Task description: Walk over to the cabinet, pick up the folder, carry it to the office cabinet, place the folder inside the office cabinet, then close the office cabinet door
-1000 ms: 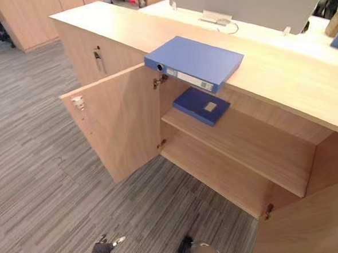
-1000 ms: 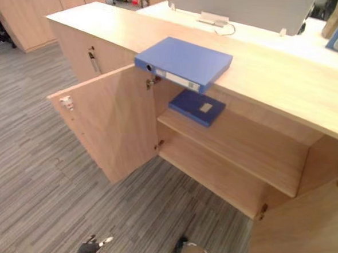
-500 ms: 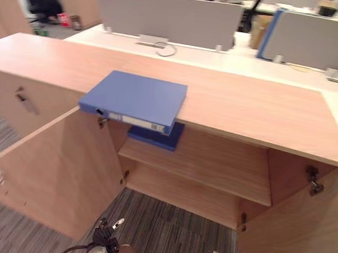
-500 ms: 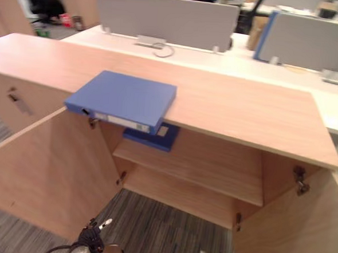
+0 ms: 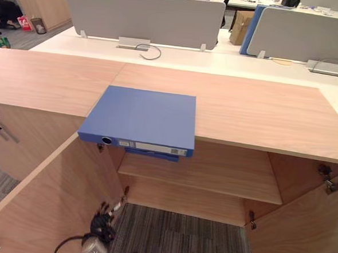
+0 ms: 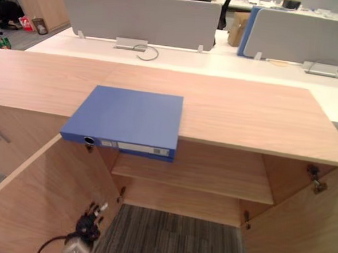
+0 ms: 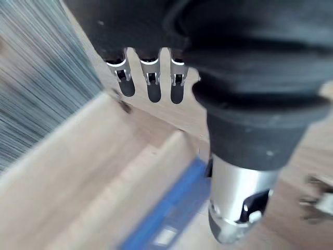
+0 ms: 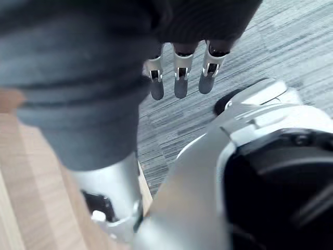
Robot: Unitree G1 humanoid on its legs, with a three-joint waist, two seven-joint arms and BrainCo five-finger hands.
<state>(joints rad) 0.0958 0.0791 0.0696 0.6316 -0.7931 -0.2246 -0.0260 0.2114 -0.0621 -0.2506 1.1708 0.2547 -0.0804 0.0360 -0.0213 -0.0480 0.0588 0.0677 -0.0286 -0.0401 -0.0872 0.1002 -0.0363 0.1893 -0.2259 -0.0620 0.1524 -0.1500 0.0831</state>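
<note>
**Office cabinet wide open, folder on top**

Faced a light wooden cabinet (image 5: 262, 109) in an office, with its left door (image 5: 38, 199) and right door (image 5: 306, 226) both swung wide. Found the blue folder (image 5: 141, 116) lying flat on the cabinet's top, above the left part of the open bay, labelled spine jutting past the cabinet's front edge. Made out a second folder (image 5: 153, 154), also blue, on the cabinet's upper shelf (image 5: 223, 176), right under the first and mostly hidden by it. Saw grey striped carpet (image 5: 179, 242) in front of the cabinet, between the doors. Noted a white desk (image 5: 230, 61) behind the cabinet, with grey divider panels (image 5: 144, 16) standing along it and a cable (image 5: 150, 52) curled near one panel. Held the left hand (image 7: 149, 83) low in front of the cabinet, close to the left door, fingers straight and slack, grasping nothing, well apart from the blue folder. Hung the right hand (image 8: 180, 78) over the carpet with cabinet wood close beside it, likewise released, fingers straight, empty.
</note>
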